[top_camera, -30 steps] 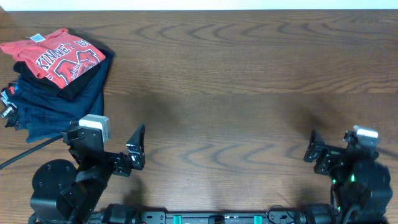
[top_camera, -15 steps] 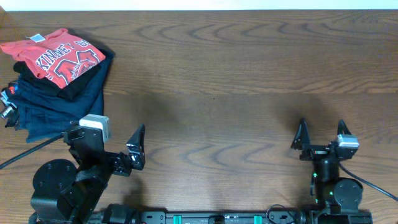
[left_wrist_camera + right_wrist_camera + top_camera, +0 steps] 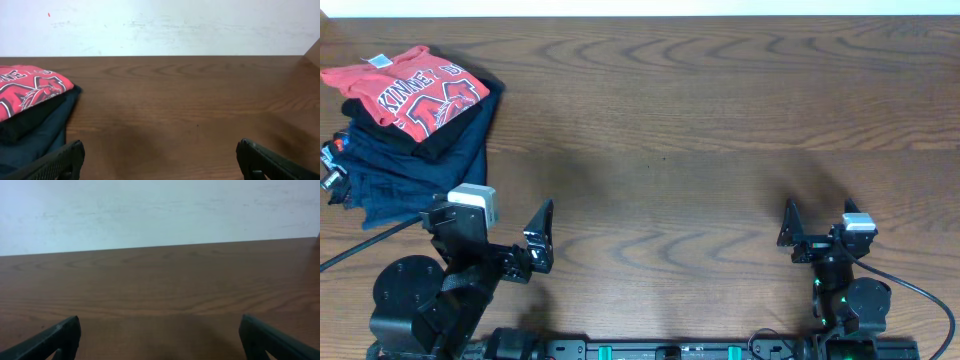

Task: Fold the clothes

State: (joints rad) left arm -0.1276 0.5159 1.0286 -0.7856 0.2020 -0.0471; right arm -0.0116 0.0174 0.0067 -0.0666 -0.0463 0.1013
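Note:
The coral-red T-shirt (image 3: pixel 415 92) lies folded on top of a pile at the table's far left, its white-and-dark lettering up and a small white tag at its far edge. It also shows at the left edge of the left wrist view (image 3: pixel 27 90). My left gripper (image 3: pixel 510 240) is open and empty near the front edge, below the pile. My right gripper (image 3: pixel 817 228) is open and empty at the front right, far from the shirt. In both wrist views the left gripper's fingers (image 3: pixel 159 157) and the right gripper's fingers (image 3: pixel 160 332) stand wide apart, the left gripper's left finger in front of the navy cloth, the others over bare wood.
Under the red shirt lie a black folded garment (image 3: pixel 440 135) and navy blue folded garments (image 3: pixel 400 180). A black cable (image 3: pixel 360 245) runs along the front left. The brown wooden table (image 3: pixel 700 120) ends at a white wall behind.
My right arm has swung left and turned to face the table, its gripper now further left. The left arm and the pile have not moved.

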